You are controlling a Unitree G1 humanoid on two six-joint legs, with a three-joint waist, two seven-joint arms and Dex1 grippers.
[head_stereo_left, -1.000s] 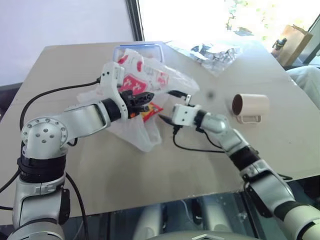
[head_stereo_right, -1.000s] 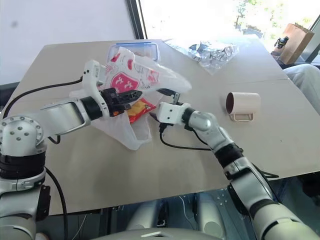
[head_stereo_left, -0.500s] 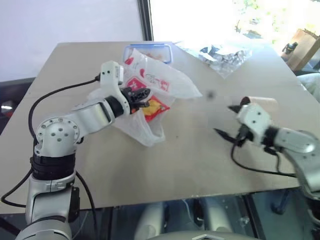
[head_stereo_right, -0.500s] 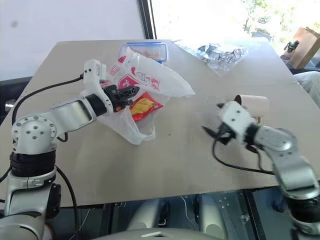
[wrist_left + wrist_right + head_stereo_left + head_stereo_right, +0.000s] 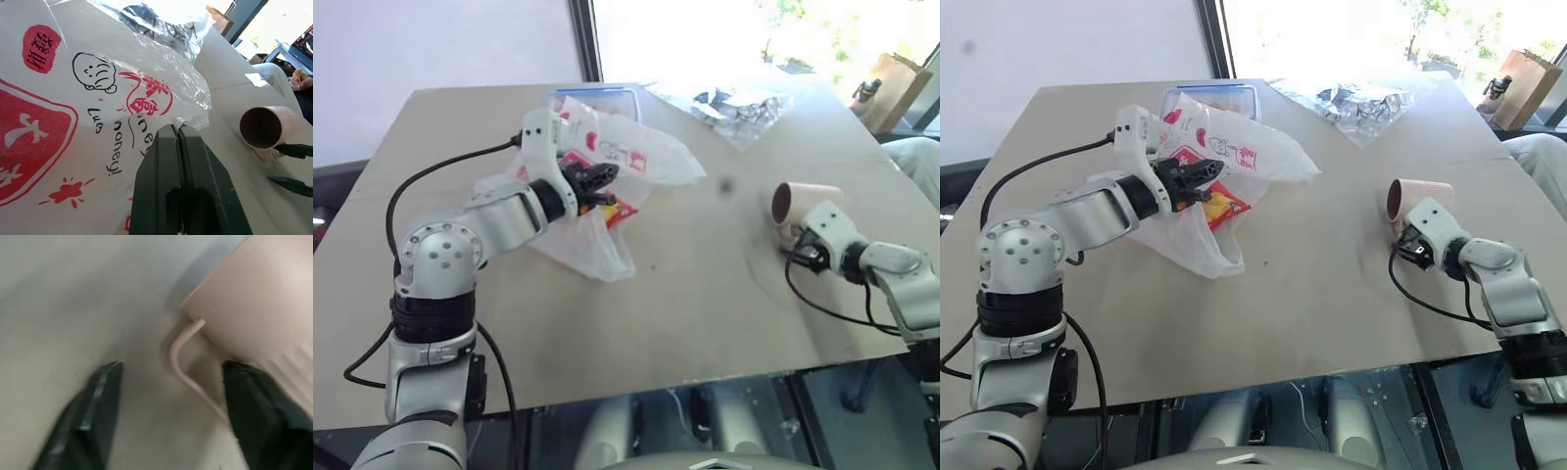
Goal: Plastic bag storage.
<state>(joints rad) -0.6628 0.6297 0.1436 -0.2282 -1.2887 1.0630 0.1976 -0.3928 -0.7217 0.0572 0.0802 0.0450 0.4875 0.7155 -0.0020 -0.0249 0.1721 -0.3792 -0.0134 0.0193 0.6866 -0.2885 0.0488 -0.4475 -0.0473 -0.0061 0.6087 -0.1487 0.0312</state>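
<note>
We see an indoor room that looks like an office or a test space, but we cannot say which one exactly. A plain beige table (image 5: 705, 323) fills the middle. At 12 o'clock there is a large bright window (image 5: 724, 29) with a dark frame, and trees are behind it. At 11 o'clock the wall (image 5: 431, 49) is pale and bare. At 2 o'clock a brown paper bag (image 5: 893, 83) stands on a ledge by the window.
</note>
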